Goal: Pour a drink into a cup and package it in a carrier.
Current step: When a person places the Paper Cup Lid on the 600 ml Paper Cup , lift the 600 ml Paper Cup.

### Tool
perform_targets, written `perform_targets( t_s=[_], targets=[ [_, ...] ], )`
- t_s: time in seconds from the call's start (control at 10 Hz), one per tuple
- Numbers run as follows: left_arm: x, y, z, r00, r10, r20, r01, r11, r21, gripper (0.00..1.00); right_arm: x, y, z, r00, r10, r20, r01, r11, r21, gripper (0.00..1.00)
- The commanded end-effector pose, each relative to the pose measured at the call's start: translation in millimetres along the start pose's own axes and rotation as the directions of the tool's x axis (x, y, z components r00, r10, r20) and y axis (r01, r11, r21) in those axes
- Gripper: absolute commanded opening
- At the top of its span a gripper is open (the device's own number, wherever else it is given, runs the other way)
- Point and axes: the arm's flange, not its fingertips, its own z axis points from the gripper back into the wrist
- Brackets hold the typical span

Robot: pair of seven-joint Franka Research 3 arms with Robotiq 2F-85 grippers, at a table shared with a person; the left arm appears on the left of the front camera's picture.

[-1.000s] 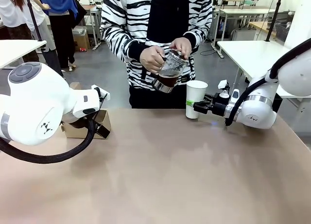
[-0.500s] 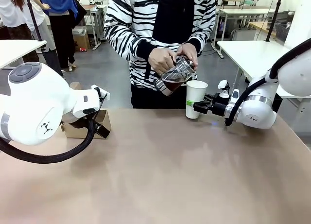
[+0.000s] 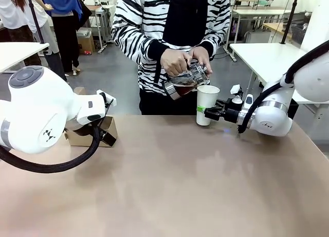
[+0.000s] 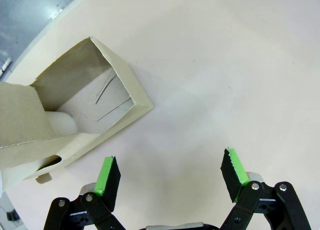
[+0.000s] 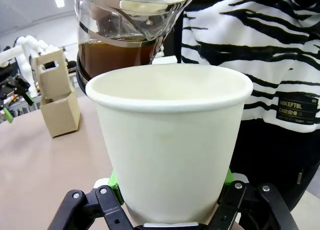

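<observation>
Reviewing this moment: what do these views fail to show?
Cup interior, right wrist view: its own near wall hides it, so whether drink has landed inside is unseen.
Pitcher top, right wrist view: cut off by the top edge.
Carrier, front view: mostly behind the left arm; its slots are unseen.

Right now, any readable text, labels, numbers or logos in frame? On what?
"NIKEFTBL": top line of the black patch on the person's striped top, right wrist view.
Second line on that patch: too small to read.
Cup and carrier: no print on the sides that show.
</observation>
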Motion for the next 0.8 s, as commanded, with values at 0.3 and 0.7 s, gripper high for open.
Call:
perform_targets(
  t_s=[0.3,0.7],
  targets=[
    [0.1,-0.2,0.5,1.0,0.0,0.002,0.0,1.0,-0.002,1.0,4.6,1.1,-0.1,1.0,-0.011,-0.004,0.011,1.0,-0.006,0.8],
    [0.1,-0.2,0.5,1.0,0.0,0.002,0.0,1.0,-0.002,1.0,4.6,1.1,-0.1,1.0,-0.011,-0.004,0.011,1.0,-0.006,0.8]
  ],
)
